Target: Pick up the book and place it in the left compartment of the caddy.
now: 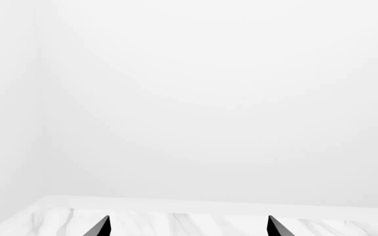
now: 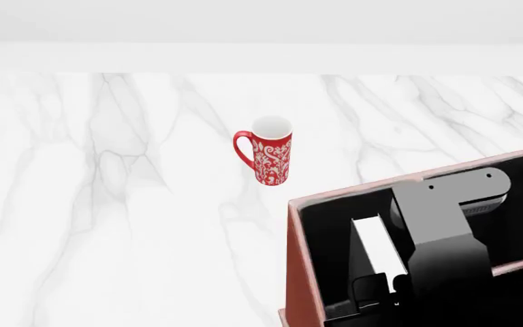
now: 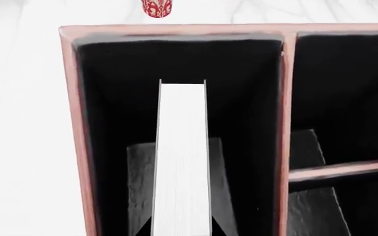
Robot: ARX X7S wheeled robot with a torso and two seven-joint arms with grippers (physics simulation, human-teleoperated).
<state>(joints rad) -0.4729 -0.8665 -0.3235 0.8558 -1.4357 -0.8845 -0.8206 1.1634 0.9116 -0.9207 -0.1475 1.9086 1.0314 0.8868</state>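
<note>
Clamping the book [image 3: 181,162] between its jaws, the right gripper [image 2: 381,291] is holding it upright inside the caddy's [image 2: 294,259] left compartment [image 3: 110,128]. Beyond, a red mug [image 2: 269,151] is standing. Left gripper [image 1: 187,228] is spreading wide, holding nothing.

Head view looks down on the caddy [image 2: 294,259] (right wrist peers closely inside); left wrist faces wall.

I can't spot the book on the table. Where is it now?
In the head view's lower right, the book stands inside the caddy's left compartment, held by the right pincer.
</note>
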